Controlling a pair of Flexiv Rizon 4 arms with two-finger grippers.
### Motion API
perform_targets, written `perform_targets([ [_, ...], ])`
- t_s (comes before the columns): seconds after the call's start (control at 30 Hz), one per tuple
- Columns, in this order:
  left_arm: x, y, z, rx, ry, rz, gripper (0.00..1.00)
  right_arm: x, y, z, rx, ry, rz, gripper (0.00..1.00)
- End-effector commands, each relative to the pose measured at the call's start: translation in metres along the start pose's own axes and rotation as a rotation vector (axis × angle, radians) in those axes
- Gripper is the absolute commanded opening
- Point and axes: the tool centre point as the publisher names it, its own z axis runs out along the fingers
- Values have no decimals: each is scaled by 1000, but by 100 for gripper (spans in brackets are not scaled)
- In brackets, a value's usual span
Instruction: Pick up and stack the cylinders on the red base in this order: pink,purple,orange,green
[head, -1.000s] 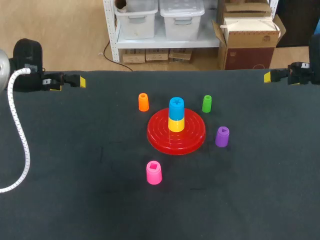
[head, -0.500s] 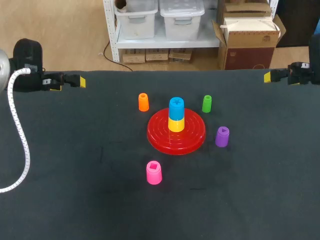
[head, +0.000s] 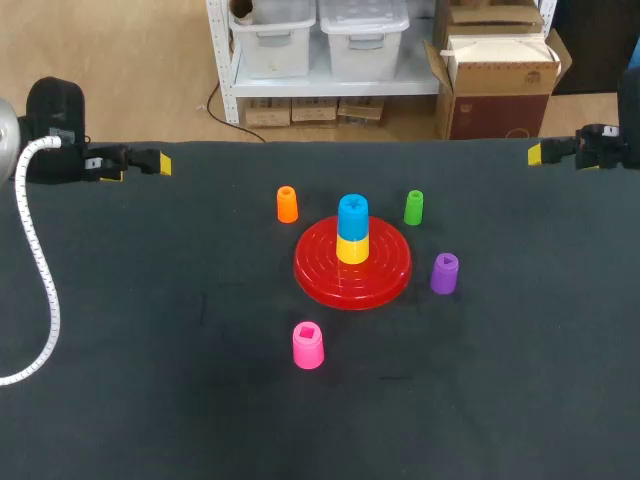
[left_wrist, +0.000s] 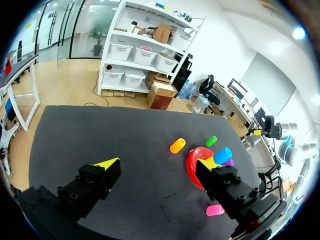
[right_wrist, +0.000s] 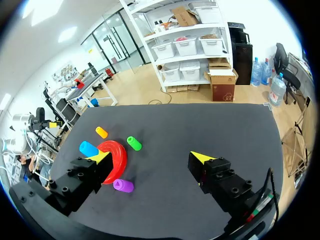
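While parked well apart | left end effector (left_wrist: 157, 162), right end effector (right_wrist: 151, 156): spread

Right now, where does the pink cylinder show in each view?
Head view: pink cylinder stands alone, on the red base's near side.
Left wrist view: pink cylinder also nearer than the red base.
Right wrist view: not visible.
Shared landmark: the red base, in all three.

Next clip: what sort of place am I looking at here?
Most likely a robot manipulation test bench: a black-covered table, the left hand and right hand open at its far corners, and a red base with loose cylinders around it, the pink cylinder among them.
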Motion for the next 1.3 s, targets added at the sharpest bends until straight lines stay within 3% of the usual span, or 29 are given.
perform_targets([
  [0.03,-1,-1,0,-7,5,-1,100,0,-1,0,-2,0,-1,100],
  [0.2,-1,-1,0,-7,5,-1,100,0,-1,0,-2,0,-1,100],
  [0.23,-2,-4,3,-15,17,48,100,0,-1,0,-2,0,-1,100],
  [0.33,-9,-16,10,151,63,231,100,0,-1,0,-2,0,-1,100],
  [0.43,-11,-28,6,349,87,473,100,0,-1,0,-2,0,-1,100],
  [0.57,5,-36,0,612,152,960,100,0,-1,0,-2,0,-1,100],
  [0.63,9,-34,3,654,173,1065,100,0,-1,0,-2,0,-1,100],
  [0.67,13,-33,8,636,168,1177,100,0,-1,0,-2,0,-1,100],
  [0.77,21,-28,17,609,124,1348,100,0,-1,0,-2,0,-1,100],
  [1.3,46,-30,22,602,131,1321,100,0,-1,0,-2,0,-1,100],
])
